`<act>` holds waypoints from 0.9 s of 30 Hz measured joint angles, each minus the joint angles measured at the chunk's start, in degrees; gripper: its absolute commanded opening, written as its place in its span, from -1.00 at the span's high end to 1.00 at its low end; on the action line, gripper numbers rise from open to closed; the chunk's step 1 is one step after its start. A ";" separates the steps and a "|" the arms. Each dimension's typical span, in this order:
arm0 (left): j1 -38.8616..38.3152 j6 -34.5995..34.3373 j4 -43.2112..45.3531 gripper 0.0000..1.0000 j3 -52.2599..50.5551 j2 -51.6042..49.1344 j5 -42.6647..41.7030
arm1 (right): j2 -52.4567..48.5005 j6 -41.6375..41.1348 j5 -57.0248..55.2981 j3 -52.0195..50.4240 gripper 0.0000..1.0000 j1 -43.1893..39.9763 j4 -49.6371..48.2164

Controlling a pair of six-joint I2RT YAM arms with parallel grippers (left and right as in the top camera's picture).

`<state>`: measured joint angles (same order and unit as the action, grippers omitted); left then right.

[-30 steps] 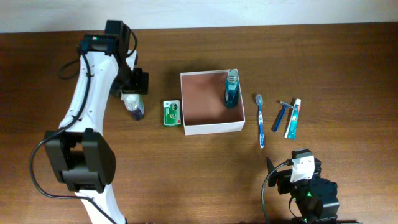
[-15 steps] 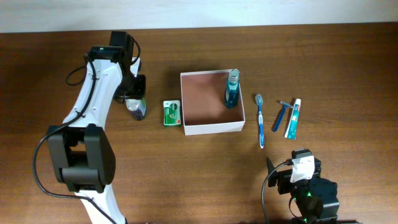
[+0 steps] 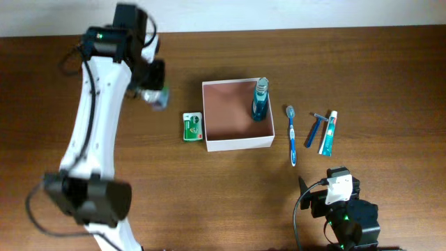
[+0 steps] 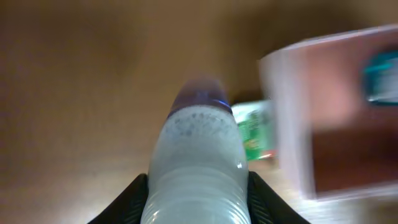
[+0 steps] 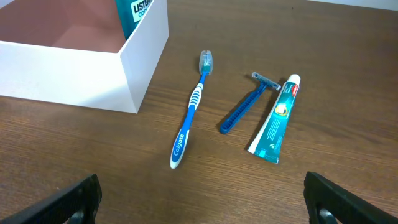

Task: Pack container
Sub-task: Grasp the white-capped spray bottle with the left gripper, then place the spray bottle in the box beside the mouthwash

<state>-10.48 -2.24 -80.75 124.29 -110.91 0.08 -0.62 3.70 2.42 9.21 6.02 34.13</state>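
- Now my left gripper (image 4: 196,200) clamps a pale bottle (image 4: 199,143), seemingly aloft, left of the container (image 3: 237,144).
- My right gripper (image 5: 202,198) gapes wide at the near right, toothbrush (image 5: 189,118) just beyond.

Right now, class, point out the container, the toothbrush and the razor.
container (image 5: 74,74), right wrist view, on its white outer wall.
toothbrush (image 5: 193,106), right wrist view, on the middle of its blue-and-white handle.
razor (image 5: 239,113), right wrist view, on its blue handle.

The desk (image 3: 390,63) is made of dark, grainy wood. The container (image 3: 240,143) is made of smooth, matt white cardboard.
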 measured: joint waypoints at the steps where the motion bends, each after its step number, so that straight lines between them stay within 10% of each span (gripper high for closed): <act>1: -2.58 -0.24 0.09 0.64 1.55 2.27 -0.33 | 0.00 0.00 0.00 0.00 -0.98 0.00 0.00; 8: -15.08 -3.43 3.34 0.64 2.16 6.64 -3.45 | 0.00 -0.02 0.00 -0.02 -0.98 0.00 0.00; 21: -19.67 -7.89 14.16 0.47 -2.49 -15.04 -3.08 | 0.00 -0.02 0.00 0.00 -0.98 0.00 0.00; 27: -21.09 -6.60 18.78 -0.46 -2.58 -17.57 -3.10 | 0.00 0.02 0.00 0.00 -0.98 0.00 0.00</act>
<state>-31.57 -8.84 -61.98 121.71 -128.49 -3.03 -0.62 3.73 2.42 9.21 6.02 34.13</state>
